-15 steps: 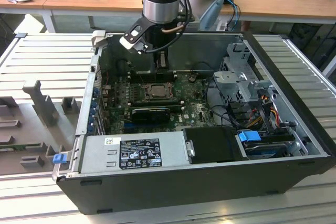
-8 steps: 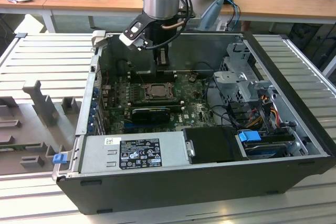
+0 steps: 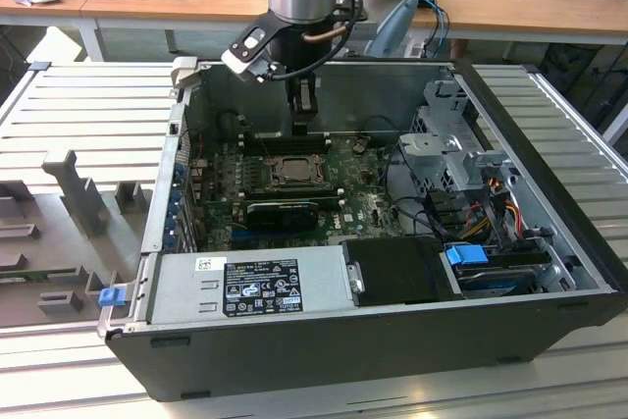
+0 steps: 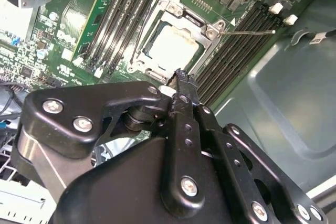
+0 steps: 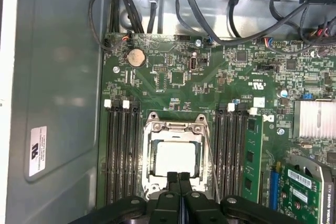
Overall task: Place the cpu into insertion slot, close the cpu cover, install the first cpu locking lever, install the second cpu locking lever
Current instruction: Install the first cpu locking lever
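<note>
The black two-fingered gripper (image 5: 178, 178) has its fingertips pressed together with nothing between them. In both wrist views its tips (image 4: 181, 77) hang over one edge of the socket; whether they touch the metal I cannot tell.

With a clock face laid on the exterior view and the socket at its centre, the gripper (image 3: 301, 128) stands at twelve o'clock, just above the far edge.

Directly beyond the tips lies the cpu (image 5: 177, 158), a small flat square chip with a pale silvery top. It is already seated in the insertion slot (image 3: 271, 174), the dark-framed square socket. The cpu cover (image 5: 173, 128), a thin dark silvery frame plate with a large window, lies down around the chip.

A thin steel wire lever (image 5: 211, 156) runs just beside the cover and looks unlatched. In the second wrist view it juts out (image 4: 247, 32) over the long black memory slots (image 5: 121, 150). All of this sits on the green motherboard (image 5: 173, 77).

On the same clock, the silver power supply box (image 3: 250, 287) is at six and the grey metal drive cage (image 3: 451, 154) at three.

The likely risks:
- The wire is thin and springy, so the narrow tips could slide off it and scrape the cover or the board.
- If the cover is not fully flat, forcing the lever could load the chip unevenly against the pins.
</note>
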Controlling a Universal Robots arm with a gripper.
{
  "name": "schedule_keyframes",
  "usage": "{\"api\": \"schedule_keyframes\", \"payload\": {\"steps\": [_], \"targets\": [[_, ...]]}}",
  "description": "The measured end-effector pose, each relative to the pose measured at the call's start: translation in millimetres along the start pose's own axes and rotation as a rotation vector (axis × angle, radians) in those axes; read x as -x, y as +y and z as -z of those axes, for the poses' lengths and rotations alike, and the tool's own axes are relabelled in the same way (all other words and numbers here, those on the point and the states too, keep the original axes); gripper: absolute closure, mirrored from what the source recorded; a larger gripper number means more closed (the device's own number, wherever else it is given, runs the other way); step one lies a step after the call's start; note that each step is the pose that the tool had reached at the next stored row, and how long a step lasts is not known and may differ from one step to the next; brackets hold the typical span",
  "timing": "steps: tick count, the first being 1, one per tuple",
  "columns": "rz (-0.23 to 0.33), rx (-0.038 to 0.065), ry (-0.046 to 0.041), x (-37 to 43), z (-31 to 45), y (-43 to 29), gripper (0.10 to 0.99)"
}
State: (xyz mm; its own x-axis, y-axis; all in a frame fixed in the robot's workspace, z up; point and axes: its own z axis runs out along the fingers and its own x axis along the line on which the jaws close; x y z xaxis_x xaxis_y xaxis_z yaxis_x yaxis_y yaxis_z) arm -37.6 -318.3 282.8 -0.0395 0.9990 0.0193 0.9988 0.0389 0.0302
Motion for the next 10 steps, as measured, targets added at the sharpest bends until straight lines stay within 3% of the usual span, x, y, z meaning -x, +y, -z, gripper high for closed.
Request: {"api": "schedule_keyframes", "payload": {"steps": [2, 7, 10], "targets": [[0.010, 0.000, 0.0004, 0.0, 0.1, 0.0, 0.980], [0.105, -0.002, 0.0032, 0.0, 0.1, 0.0, 0.980], [0.126, -0.002, 0.0038, 0.0, 0.1, 0.0, 0.980]]}}
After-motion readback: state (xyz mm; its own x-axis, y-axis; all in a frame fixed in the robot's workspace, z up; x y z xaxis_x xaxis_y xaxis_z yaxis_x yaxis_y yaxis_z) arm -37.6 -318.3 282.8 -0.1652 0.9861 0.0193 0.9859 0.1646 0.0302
